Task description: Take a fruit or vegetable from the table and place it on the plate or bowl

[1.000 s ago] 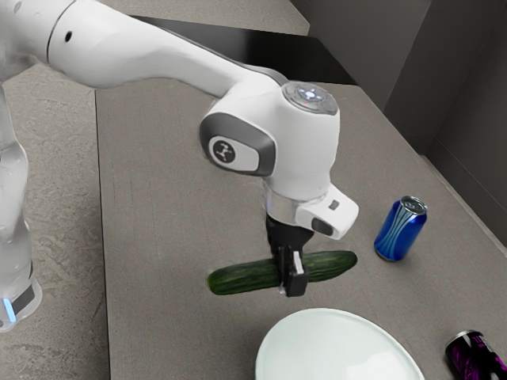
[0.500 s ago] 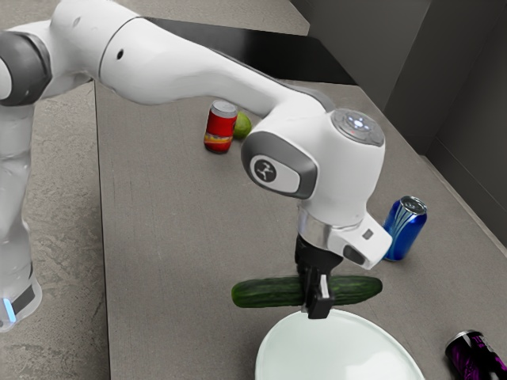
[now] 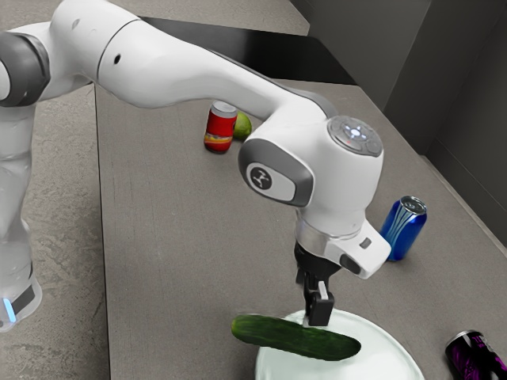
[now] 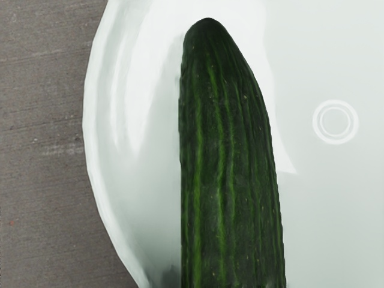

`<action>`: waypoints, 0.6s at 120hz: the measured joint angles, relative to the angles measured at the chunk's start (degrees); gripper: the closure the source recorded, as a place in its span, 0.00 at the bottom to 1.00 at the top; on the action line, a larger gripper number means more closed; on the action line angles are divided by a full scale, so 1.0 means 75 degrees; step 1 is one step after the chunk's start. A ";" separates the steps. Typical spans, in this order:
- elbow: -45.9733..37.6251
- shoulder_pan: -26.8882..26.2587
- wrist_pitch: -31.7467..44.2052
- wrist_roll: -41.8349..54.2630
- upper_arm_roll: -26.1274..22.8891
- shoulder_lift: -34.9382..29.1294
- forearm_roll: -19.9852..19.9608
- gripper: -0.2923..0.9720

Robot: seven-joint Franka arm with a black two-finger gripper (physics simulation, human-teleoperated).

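Note:
A dark green cucumber (image 3: 295, 338) lies across the far-left rim of the white plate (image 3: 394, 349), one end hanging past the rim toward the exterior view's left. My gripper (image 3: 318, 309) hangs just above the cucumber's middle, open, with nothing between its fingers. In the wrist view the cucumber (image 4: 228, 180) lies lengthwise right under my hand, over the white plate (image 4: 120, 120), whose rim curves beside the grey table.
A blue can (image 3: 404, 228) stands to the right of the arm. A purple can (image 3: 474, 356) lies at the lower right corner by the plate. A red can (image 3: 221, 127) and a lime (image 3: 242, 125) sit far back on the table.
The gripper carried the cucumber rightward over the plate, then let it go. The cucumber dropped out of the fingers onto the plate's rim and now lies tilted.

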 joint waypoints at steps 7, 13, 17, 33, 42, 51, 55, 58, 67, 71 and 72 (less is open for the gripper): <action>0.0000 0.0003 0.0002 0.0006 0.0000 -0.0006 0.0008 0.25; 0.0000 0.0006 0.0003 0.0011 0.0000 -0.0008 0.0013 0.24; 0.0000 0.0012 0.0004 0.0014 0.0002 -0.0008 0.0016 0.24; 0.0001 0.0102 0.0006 0.0027 0.0017 -0.0009 0.0027 0.23; 0.0028 0.0138 0.0003 0.0033 0.0026 -0.0008 0.0030 0.23; 0.0599 0.0048 -0.0120 0.0086 0.0405 -0.0027 0.0019 0.23; 0.1101 0.0041 -0.0277 0.0184 0.0886 -0.0046 0.0005 0.23; 0.1428 0.0124 -0.0437 0.0269 0.1250 -0.0080 -0.0005 0.23; 0.2060 0.0347 -0.0925 0.0533 0.2258 -0.0224 -0.0039 0.23; 0.2236 0.0412 -0.1112 0.0662 0.2641 -0.0239 -0.0091 0.23; 0.2267 0.0437 -0.1154 0.0697 0.2729 -0.0241 -0.0112 0.23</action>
